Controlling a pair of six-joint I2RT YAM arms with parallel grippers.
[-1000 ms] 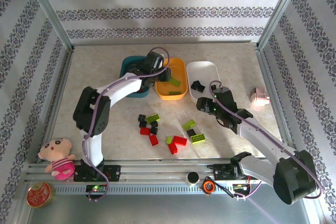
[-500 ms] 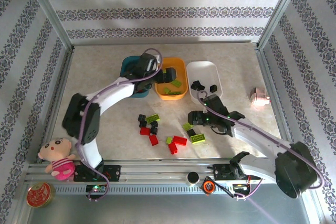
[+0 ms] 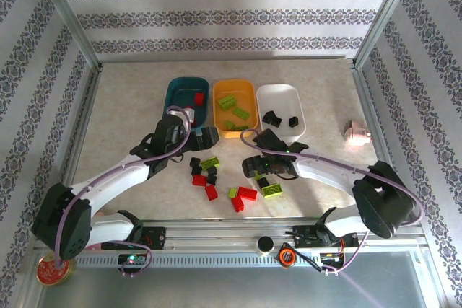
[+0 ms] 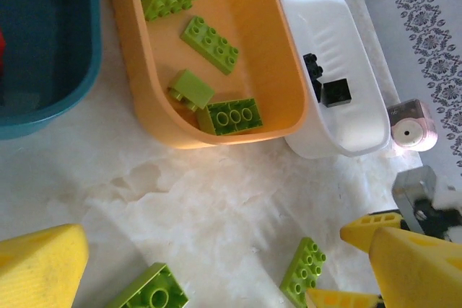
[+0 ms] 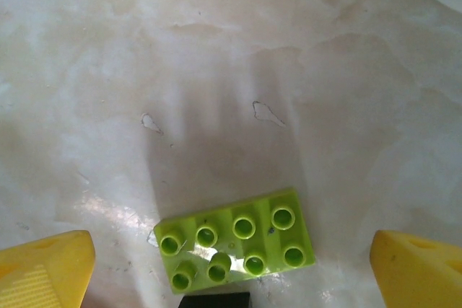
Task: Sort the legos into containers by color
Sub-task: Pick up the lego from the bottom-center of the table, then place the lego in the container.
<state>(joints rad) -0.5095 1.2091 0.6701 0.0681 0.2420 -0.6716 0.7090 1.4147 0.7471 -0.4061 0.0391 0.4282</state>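
Right gripper (image 5: 231,275), wide open and empty, straddles 1 lime brick (image 5: 238,239), seemingly to pinch it; left gripper (image 4: 224,272) likewise gapes empty.

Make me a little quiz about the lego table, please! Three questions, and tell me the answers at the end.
1. Pick one: what colour are the bricks in the orange-yellow tray? A red, B lime green, C black.
2. True or false: the right gripper is shut on a red brick.
3. Count: how many black bricks lie in the white tray?

Key: 1 B. 2 False: its jaws stand open over a lime green brick lying on the table. 3 Three.
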